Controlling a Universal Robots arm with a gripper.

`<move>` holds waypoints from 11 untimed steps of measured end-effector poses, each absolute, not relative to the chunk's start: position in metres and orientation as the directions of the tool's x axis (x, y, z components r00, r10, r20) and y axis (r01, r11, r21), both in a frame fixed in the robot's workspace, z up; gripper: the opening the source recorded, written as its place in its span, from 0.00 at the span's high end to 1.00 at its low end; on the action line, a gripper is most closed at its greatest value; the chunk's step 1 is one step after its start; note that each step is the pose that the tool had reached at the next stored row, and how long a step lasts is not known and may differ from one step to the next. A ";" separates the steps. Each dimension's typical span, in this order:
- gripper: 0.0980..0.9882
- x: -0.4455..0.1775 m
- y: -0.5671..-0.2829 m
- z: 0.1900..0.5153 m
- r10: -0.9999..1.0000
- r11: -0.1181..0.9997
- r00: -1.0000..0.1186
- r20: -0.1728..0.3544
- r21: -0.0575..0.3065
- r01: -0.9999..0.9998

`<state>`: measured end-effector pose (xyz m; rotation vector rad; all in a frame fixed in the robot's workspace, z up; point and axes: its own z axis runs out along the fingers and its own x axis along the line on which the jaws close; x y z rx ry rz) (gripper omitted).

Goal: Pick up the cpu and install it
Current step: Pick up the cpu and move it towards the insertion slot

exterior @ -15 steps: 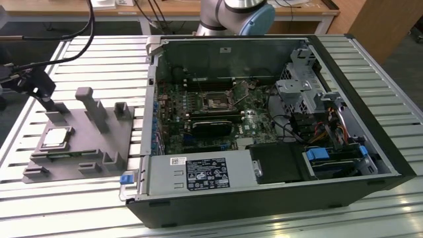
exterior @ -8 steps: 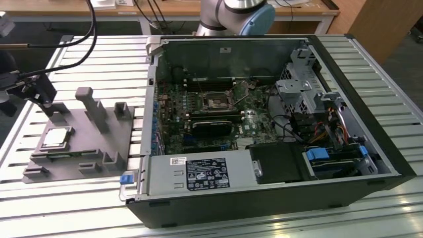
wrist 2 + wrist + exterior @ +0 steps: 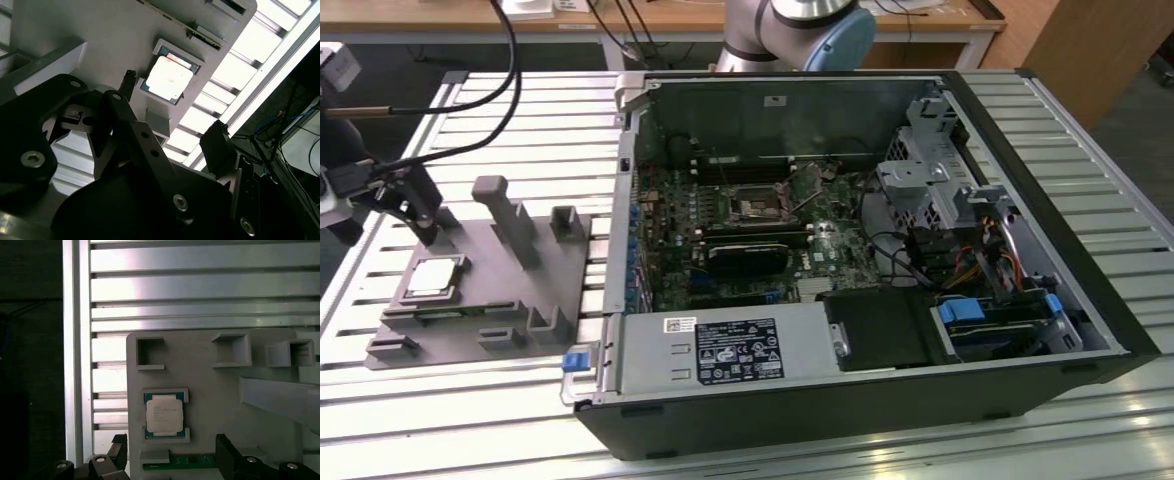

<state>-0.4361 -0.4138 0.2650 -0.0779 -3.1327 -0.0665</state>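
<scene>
**Desk:** CPU (image 3: 434, 278) position, please?

**Operator:** I see it lying flat, metal top up, in its square pocket on the grey tray (image 3: 487, 300). It is on the side of the tray toward the exterior view's left. The tray rests on the slatted table (image 3: 480, 420), just beside the open computer case (image 3: 854, 410).

**Desk:** And the gripper?

**Operator:** The gripper (image 3: 171, 455) hangs above the tray at the exterior view's left, close over the chip's far side and not touching it. Its two dark fingers (image 3: 224, 452) are spread wide apart and hold nothing. In both wrist views the CPU (image 3: 167, 78) lies in line with the gap between them, clear of each finger.

**Desk:** Anything on the board?

**Operator:** The dark square socket (image 3: 758, 207), with its metal frame, sits on the motherboard inside the case. It is well apart from the tray, toward the exterior view's right. No chip lies inside its frame.
</scene>
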 end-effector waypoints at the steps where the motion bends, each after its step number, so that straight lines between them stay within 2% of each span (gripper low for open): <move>1: 0.22 -0.436 -0.414 0.263 0.049 0.998 -0.999 0.008 0.042 0.050; 11: 0.22 -0.436 -0.414 0.245 0.049 0.998 -0.999 0.008 0.042 0.050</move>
